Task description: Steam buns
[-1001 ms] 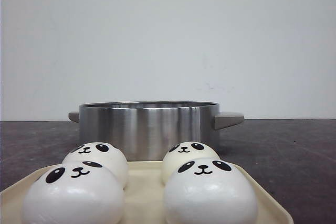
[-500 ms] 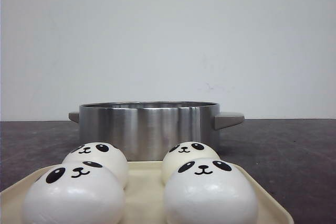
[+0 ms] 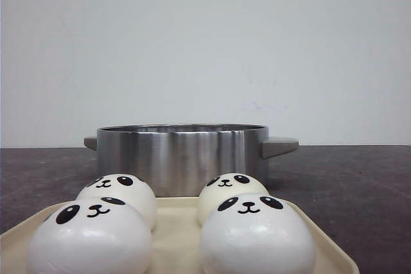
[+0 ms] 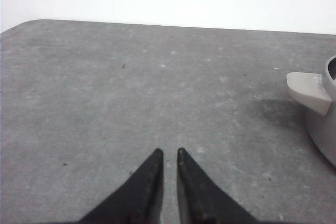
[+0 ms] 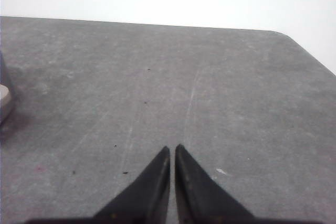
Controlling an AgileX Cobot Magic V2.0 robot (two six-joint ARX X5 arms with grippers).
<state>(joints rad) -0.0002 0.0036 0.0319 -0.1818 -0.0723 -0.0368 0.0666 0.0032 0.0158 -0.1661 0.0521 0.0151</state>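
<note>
1. Front view shows the four buns sitting on a cream tray (image 3: 176, 235), two in a near row and two in a far row. Each is a glossy white dome with a black panda face.
2. Near-left bun (image 3: 88, 239) and near-right bun (image 3: 257, 234) sit at the tray's front; far-left bun (image 3: 119, 194) and far-right bun (image 3: 230, 192) sit behind them, closer to the pot.
3. No brand, label or readable writing shows on the buns, tray or pot; the only markings are the printed eyes, noses and smiles.
4. Steel pot (image 3: 181, 157) stands just behind the tray on a dark grey table (image 3: 359, 190). It is round and brushed, with a grey handle (image 3: 278, 146) sticking out on its right side and another partly visible on its left.
5. Left gripper (image 4: 169, 155) appears only in the left wrist view. Its two black fingertips are nearly together with a thin gap and grasp nothing. It hangs over bare table, with one pot handle (image 4: 310, 91) off to the side. No bun is in that view.
6. Right gripper (image 5: 172, 149) appears only in the right wrist view, fingertips likewise nearly touching and holding nothing, over bare table. A sliver of the pot shows at the picture's edge. No bun is in that view either, so both claws are apart from the buns.
</note>
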